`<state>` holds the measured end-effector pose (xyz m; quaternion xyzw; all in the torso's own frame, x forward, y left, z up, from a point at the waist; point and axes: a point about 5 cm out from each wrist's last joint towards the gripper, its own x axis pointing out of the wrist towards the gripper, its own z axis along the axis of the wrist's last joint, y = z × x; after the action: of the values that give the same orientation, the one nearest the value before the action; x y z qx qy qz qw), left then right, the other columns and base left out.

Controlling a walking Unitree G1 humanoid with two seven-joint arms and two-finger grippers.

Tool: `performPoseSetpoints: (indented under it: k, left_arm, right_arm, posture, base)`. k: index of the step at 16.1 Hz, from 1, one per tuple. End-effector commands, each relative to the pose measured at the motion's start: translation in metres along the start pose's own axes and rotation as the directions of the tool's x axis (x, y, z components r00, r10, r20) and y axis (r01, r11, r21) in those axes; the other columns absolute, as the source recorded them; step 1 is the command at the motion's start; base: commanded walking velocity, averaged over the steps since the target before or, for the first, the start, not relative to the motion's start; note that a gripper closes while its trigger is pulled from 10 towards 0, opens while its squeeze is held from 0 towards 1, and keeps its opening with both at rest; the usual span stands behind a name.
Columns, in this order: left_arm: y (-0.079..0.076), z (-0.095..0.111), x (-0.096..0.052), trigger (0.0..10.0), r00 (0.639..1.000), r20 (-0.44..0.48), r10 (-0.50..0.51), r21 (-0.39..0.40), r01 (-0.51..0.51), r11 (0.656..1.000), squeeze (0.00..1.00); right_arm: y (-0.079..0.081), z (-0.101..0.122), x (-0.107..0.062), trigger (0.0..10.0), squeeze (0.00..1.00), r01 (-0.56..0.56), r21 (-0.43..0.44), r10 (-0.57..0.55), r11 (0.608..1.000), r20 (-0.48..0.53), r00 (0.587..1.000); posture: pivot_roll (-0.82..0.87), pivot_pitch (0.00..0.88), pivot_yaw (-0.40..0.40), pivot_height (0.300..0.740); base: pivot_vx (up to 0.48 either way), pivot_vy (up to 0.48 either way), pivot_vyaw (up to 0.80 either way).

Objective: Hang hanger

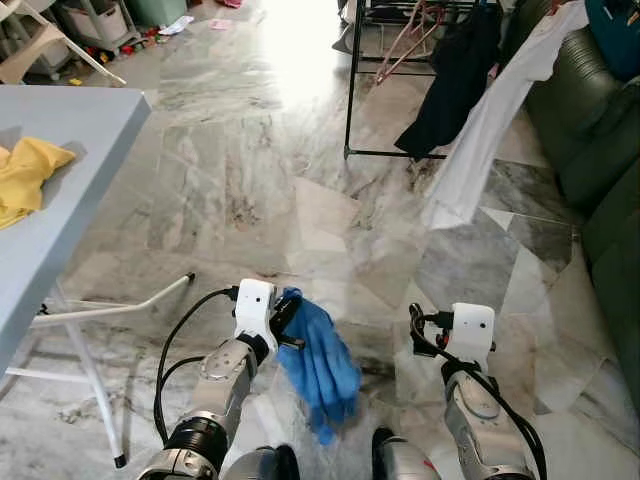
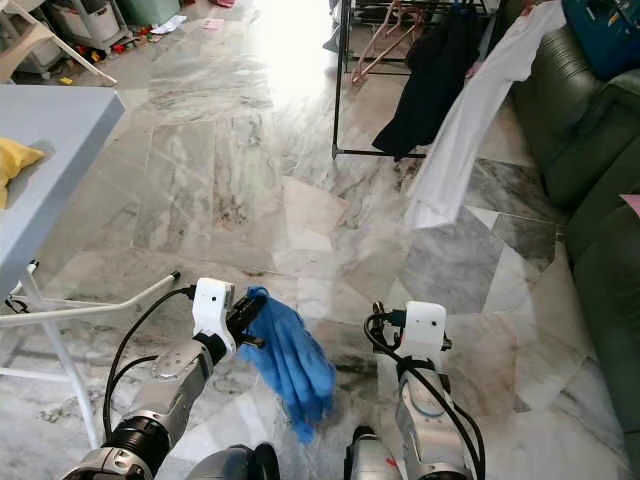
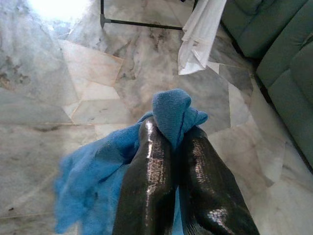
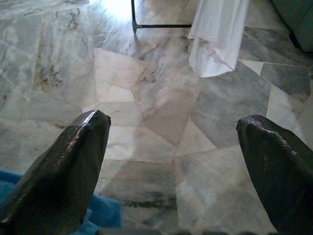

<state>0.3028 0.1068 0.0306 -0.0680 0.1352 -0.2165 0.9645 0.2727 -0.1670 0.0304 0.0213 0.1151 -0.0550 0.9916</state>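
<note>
My left gripper [image 3: 171, 128] is shut on a bunched corner of a blue cloth [image 1: 322, 365], which hangs limp from the fingers over the marble floor. My right gripper [image 4: 173, 128] is held low beside it, open, with bare floor between its fingers. Across the floor stands a black clothes rack [image 1: 349, 92]. It carries a black garment [image 1: 455, 70], a long white garment [image 1: 482, 140] and a pink hanger [image 1: 405, 45]. Both grippers are well short of the rack.
A grey-blue table [image 1: 75, 125] with a yellow cloth [image 1: 25, 175] stands on my left, its white legs [image 1: 95, 385] reaching toward my left arm. A dark green sofa [image 1: 595, 130] lines the right side. Boxes and clutter [image 1: 95, 25] sit at the far left.
</note>
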Motion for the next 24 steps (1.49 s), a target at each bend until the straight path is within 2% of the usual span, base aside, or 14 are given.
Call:
performPoseSetpoints:
  k: [1, 5, 7, 8, 9, 13, 14, 15, 16, 18, 20, 22, 23, 24]
  left_arm:
    - [0.000, 0.001, -0.001, 10.0, 1.000, 0.007, 0.000, 0.003, 0.000, 1.000, 0.00]
    - [0.000, 0.004, 0.000, 10.0, 1.000, 0.026, 0.005, 0.012, -0.005, 1.000, 0.00]
    - [-0.006, 0.013, 0.003, 10.0, 0.996, 0.087, -0.021, 0.021, 0.019, 1.000, 0.00]
    - [-0.014, 0.022, 0.007, 10.0, 0.989, 0.130, -0.065, 0.046, 0.060, 0.997, 0.00]
    - [-0.026, 0.047, 0.018, 10.0, 0.968, 0.214, -0.128, 0.067, 0.116, 0.991, 0.00]
    - [-0.032, 0.096, 0.029, 10.0, 0.908, 0.331, -0.256, 0.148, 0.218, 0.965, 0.00]
    - [-0.035, 0.111, 0.029, 10.0, 0.872, 0.342, -0.350, 0.216, 0.289, 0.933, 0.00]
    - [-0.041, 0.126, 0.026, 10.0, 0.816, 0.308, -0.490, 0.336, 0.388, 0.858, 0.00]
    - [-0.043, 0.129, 0.024, 10.0, 0.791, 0.273, -0.548, 0.395, 0.427, 0.813, 0.00]
    - [-0.047, 0.129, 0.019, 10.0, 0.743, 0.186, -0.642, 0.491, 0.496, 0.716, 0.00]
    - [-0.049, 0.120, 0.012, 10.0, 0.706, 0.079, -0.704, 0.610, 0.524, 0.594, 0.00]
    - [-0.051, 0.119, 0.007, 10.0, 0.684, 0.045, -0.728, 0.682, 0.511, 0.523, 0.00]
    - [-0.051, 0.121, 0.007, 10.0, 0.684, 0.050, -0.728, 0.695, 0.500, 0.517, 0.00]
    - [-0.049, 0.129, 0.008, 10.0, 0.701, 0.096, -0.707, 0.719, 0.442, 0.536, 0.00]
  right_arm:
    - [-0.002, -0.002, -0.002, 10.0, 0.00, 0.007, -0.003, -0.007, 1.000, -0.006, 1.000]
    - [-0.001, -0.001, -0.001, 10.0, 0.00, 0.005, -0.008, -0.005, 1.000, -0.004, 1.000]
    - [0.000, -0.003, -0.003, 10.0, 0.00, -0.020, -0.025, 0.019, 1.000, -0.013, 1.000]
    - [0.000, -0.003, -0.004, 10.0, 0.00, -0.047, -0.055, 0.046, 0.997, -0.015, 0.999]
    - [0.000, 0.000, -0.004, 10.0, 0.00, -0.101, -0.108, 0.100, 0.989, -0.009, 0.995]
    - [-0.019, 0.013, -0.003, 10.0, 0.00, -0.110, -0.139, 0.113, 0.984, 0.016, 0.993]
    - [-0.026, 0.018, -0.004, 10.0, 0.00, -0.134, -0.162, 0.142, 0.978, 0.035, 0.989]
    - [-0.035, 0.026, -0.006, 10.0, 0.00, -0.165, -0.202, 0.179, 0.965, 0.054, 0.982]
    - [-0.038, 0.029, -0.008, 10.0, 0.00, -0.183, -0.222, 0.200, 0.958, 0.056, 0.978]
    - [-0.041, 0.035, -0.012, 10.0, 0.00, -0.238, -0.279, 0.265, 0.930, 0.062, 0.962]
    - [-0.041, 0.039, -0.017, 10.0, 0.00, -0.323, -0.344, 0.354, 0.882, 0.031, 0.935]
    - [-0.038, 0.034, -0.024, 10.0, 0.00, -0.420, -0.377, 0.439, 0.826, -0.040, 0.898]
    - [-0.037, 0.032, -0.026, 10.0, 0.00, -0.444, -0.382, 0.458, 0.810, -0.059, 0.887]
    - [-0.032, 0.027, -0.031, 10.0, 0.00, -0.485, -0.372, 0.489, 0.791, -0.090, 0.867]
  posture:
    - [-0.15, 0.212, 0.069, 0.740]
    - [-0.14, 0.227, 0.069, 0.740]
    - [-0.14, 0.233, 0.065, 0.740]
    - [-0.14, 0.235, 0.063, 0.740]
    - [-0.15, 0.237, 0.063, 0.740]
    - [-0.16, 0.246, 0.070, 0.740]
    - [-0.17, 0.249, 0.082, 0.740]
    - [-0.17, 0.251, 0.088, 0.740]
    - [-0.17, 0.253, 0.098, 0.740]
    - [-0.16, 0.258, 0.111, 0.740]
    - [-0.16, 0.263, 0.130, 0.740]
    - [-0.16, 0.266, 0.134, 0.740]
    - [-0.16, 0.267, 0.138, 0.740]
    - [-0.15, 0.268, 0.140, 0.740]
  base:
    - [0.000, 0.000, 0.00]
    - [0.000, 0.000, 0.00]
    - [0.000, 0.000, 0.00]
    - [0.000, 0.000, 0.00]
    - [0.000, 0.000, 0.00]
    - [0.000, 0.000, 0.00]
    - [0.000, 0.000, 0.00]
    - [0.000, 0.000, 0.00]
    - [0.000, 0.000, 0.00]
    - [0.000, 0.000, 0.00]
    - [0.000, 0.000, 0.00]
    - [0.000, 0.000, 0.00]
    - [0.000, 0.000, 0.00]
    - [0.000, 0.000, 0.00]
